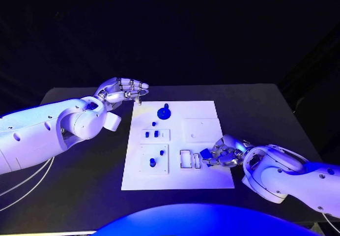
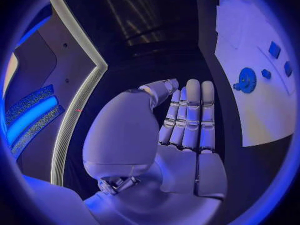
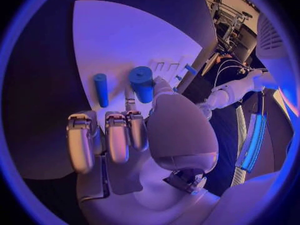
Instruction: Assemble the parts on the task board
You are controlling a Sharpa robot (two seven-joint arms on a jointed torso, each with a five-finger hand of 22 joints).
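The white task board [image 1: 202, 177] lies mid-table. On it sit a blue round gear-like part [image 1: 164, 114], two small blue parts [image 1: 152, 132] in a square recess, and two more [image 1: 156, 157] in the recess below. My right hand [image 1: 225, 151] hovers at the board's right side beside the narrow slots [image 1: 190, 159] and pinches a short blue cylinder [image 1: 207, 154], which sits at the thumb [image 3: 142, 82]. A thinner blue peg [image 3: 100, 89] lies on the board [image 3: 125, 35] beside it. My left hand [image 1: 124, 91] hangs off the board's far left corner, holding nothing [image 2: 187, 120].
In the left wrist view the board [image 2: 250, 110] shows the gear [image 2: 246, 80] and small blue pieces [image 2: 274, 49]. An empty square recess [image 1: 200, 130] lies right of centre. Bare black table [image 1: 85, 187] surrounds the board on all sides.
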